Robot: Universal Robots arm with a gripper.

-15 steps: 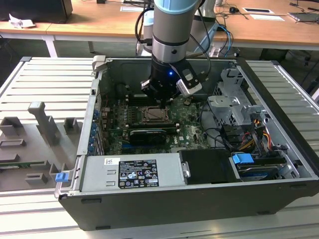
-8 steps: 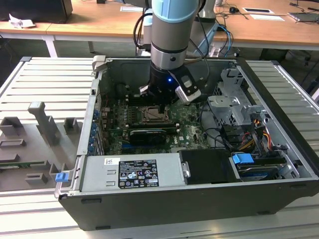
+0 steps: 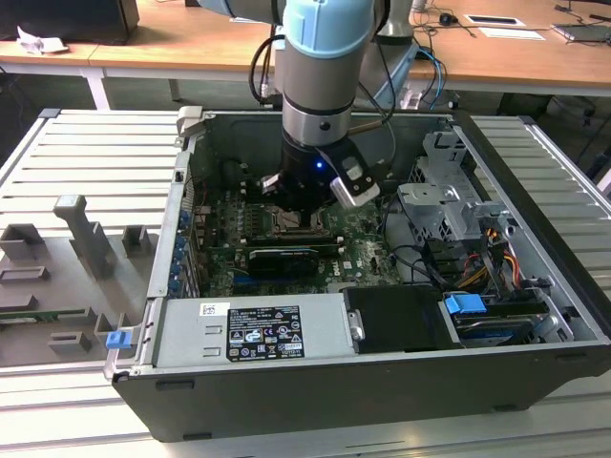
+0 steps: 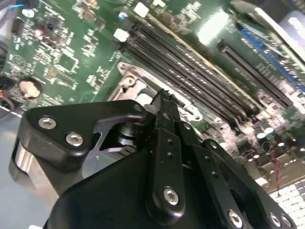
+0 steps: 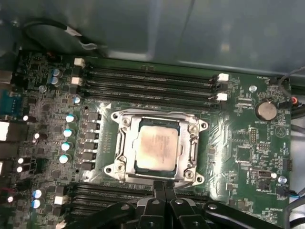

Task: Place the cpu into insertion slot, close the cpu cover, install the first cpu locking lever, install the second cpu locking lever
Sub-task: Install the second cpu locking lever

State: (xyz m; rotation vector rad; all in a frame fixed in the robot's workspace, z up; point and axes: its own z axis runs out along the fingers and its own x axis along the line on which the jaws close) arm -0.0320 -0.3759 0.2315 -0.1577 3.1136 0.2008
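Pale silver-beige square cpu (image 5: pixel 157 147) sitting flat, face up, in the silver-rimmed square insertion slot (image 5: pixel 122 151) on the green motherboard (image 5: pixel 238 143), edges square with the rim. Thin silver cpu cover (image 5: pixel 155 117) framing the chip. Long black memory strips (image 5: pixel 147 83) running parallel along both sides. Black gripper (image 5: pixel 163 187) hovering just off the socket edge, jaws pressed together, holding nothing.
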